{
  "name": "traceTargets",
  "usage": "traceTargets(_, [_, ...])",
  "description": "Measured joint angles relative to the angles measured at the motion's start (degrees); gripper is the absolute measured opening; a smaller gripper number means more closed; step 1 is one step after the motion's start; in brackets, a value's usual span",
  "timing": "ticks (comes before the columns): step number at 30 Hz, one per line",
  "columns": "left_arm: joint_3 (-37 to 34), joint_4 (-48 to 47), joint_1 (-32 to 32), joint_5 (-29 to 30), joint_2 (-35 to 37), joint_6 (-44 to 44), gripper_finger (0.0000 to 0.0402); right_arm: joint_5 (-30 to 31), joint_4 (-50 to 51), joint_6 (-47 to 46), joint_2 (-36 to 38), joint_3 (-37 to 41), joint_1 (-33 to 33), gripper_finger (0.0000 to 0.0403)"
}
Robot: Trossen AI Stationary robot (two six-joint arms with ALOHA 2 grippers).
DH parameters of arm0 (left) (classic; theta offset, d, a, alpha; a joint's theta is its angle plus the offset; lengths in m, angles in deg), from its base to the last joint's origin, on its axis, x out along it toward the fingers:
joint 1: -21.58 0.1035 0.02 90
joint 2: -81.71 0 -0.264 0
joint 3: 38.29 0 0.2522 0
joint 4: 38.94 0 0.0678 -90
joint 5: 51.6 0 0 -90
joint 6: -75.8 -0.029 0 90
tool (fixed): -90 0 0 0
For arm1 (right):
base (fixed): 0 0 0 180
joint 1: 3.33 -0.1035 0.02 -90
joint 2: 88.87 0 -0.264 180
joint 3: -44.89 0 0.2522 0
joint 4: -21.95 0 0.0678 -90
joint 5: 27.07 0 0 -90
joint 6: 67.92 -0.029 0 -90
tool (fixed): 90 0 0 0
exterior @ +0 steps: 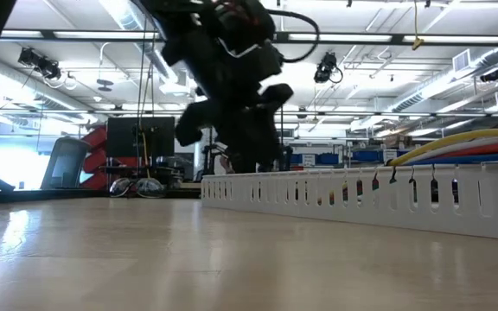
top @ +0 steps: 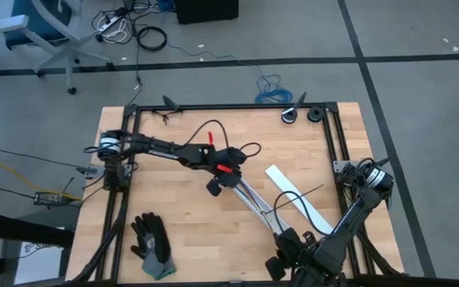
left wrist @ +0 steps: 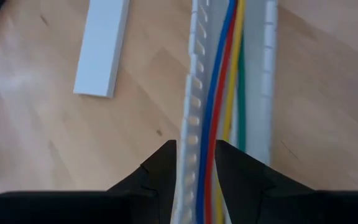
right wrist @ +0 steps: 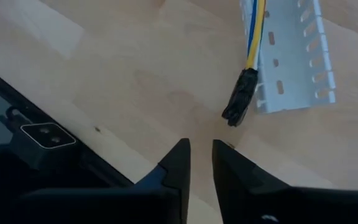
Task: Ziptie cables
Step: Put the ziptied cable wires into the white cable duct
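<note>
Coloured cables [left wrist: 219, 93] lie in the white trough [left wrist: 263, 74] on the desk; my left tool [left wrist: 194, 149] straddles its wall, grip unclear to me, right tool [right wrist: 201, 144] open a crack, empty, so lifting could drag the trough and spill them.

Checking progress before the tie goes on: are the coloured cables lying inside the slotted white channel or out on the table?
Inside. The cables run between the walls of the slotted white channel, seen past the left gripper.
</note>
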Motion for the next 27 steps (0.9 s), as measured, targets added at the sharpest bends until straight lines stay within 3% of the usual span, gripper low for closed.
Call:
traceTargets(7, [5.33,-3.18,-0.05,0.05,-5.41,-2.40,0.0107,0.24,-0.60,0.12,-0.26,0.00,-0.08,0.0047])
traceTargets(14, [6.82,-5.70,0.14,3.29,-6.81,-2.96,0.0015,1.90,-0.32,3.27,-0.26,0.00,1.40,0.0047])
traceTargets(19, [6.98,-7.68,1.03,7.55,-6.80,-2.80,0.0013,1.30,-1.29,8.69,-0.28,0.79,4.66,0.0047])
traceTargets(23, [7.07,-9.94,2.35,7.72,-6.67,-1.39,0.0013,-3.52,-4.03,13.37,-0.33,3.34,8.03,0.0047])
traceTargets(27, [7.11,-11.91,3.51,7.82,-6.56,0.31,0.0013,-4.14,-6.85,19.36,-0.35,4.68,10.18,0.0047])
